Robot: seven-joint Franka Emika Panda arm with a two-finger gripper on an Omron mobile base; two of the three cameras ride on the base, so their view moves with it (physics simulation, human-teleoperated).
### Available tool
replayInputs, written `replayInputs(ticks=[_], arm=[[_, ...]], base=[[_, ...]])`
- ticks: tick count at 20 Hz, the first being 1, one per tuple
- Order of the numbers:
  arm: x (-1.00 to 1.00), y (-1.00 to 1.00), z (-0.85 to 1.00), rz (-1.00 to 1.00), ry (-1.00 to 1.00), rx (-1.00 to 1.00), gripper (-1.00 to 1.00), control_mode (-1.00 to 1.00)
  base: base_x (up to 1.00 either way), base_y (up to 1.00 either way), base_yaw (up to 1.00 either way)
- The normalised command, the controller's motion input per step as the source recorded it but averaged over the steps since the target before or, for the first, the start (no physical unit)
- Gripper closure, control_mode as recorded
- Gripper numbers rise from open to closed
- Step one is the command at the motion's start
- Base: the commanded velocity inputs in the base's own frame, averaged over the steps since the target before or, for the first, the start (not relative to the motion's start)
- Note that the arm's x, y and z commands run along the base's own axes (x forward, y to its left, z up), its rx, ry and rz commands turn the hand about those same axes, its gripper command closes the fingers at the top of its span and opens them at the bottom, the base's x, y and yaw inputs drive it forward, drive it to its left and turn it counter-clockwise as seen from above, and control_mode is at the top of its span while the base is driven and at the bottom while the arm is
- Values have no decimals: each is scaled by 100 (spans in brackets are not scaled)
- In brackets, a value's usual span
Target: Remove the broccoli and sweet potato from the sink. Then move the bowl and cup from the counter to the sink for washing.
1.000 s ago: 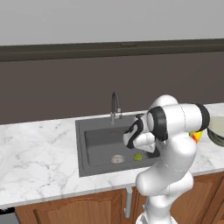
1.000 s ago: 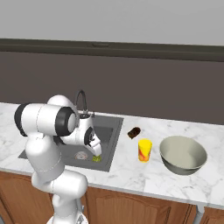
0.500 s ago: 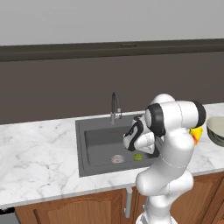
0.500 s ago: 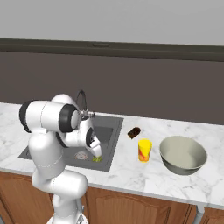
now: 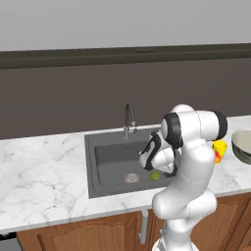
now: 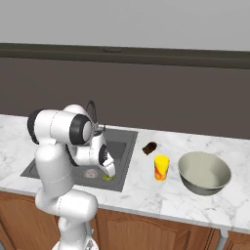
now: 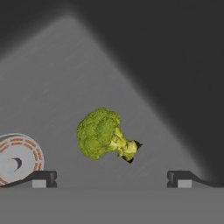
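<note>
Reaching: the gripper (image 7: pixel 111 179) hangs low inside the sink (image 5: pixel 105 159), directly above the broccoli (image 7: pixel 104 134).
Fingers: spread wide and empty, one tip on each side of the broccoli in the hand view, neither touching it.
Broccoli: one floret, lying on the sink floor just beside the round drain (image 7: pixel 17 158), stalk end turned away from the drain.
Sweet potato: one dark brown lump (image 6: pixel 150 147), already out on the counter (image 6: pixel 146 188) between the sink edge and the cup.
Cup: one, yellow (image 6: pixel 161 167), upright on the counter, near the bowl and apart from it.
Bowl: one, wide and pale inside (image 6: pixel 203 172), on the counter at the far side from the sink.
Step in hand: judged to be the approach for picking up the broccoli; the first half of the task looks half done.
Next move: likely a short descent until the tips flank the floret head, then closing on it and lifting it clear over the sink edge.
</note>
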Motion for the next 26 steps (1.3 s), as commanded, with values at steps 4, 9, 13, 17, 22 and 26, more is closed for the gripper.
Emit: replayInputs(ticks=[4,9,13,17,22,26], arm=[[4,-5,-13,0,0,0,-100,-100],[5,-2,-14,0,0,0,-100,-100],[5,-3,-16,0,0,0,-100,-100],[4,-5,-16,0,0,0,-100,-100],[5,-8,-13,0,0,0,-100,-100],[7,-8,-12,0,0,0,-100,-100]], base=[[0,0,0],[0,0,0],[0,0,0],[0,0,0],[0,0,0],[0,0,0]])
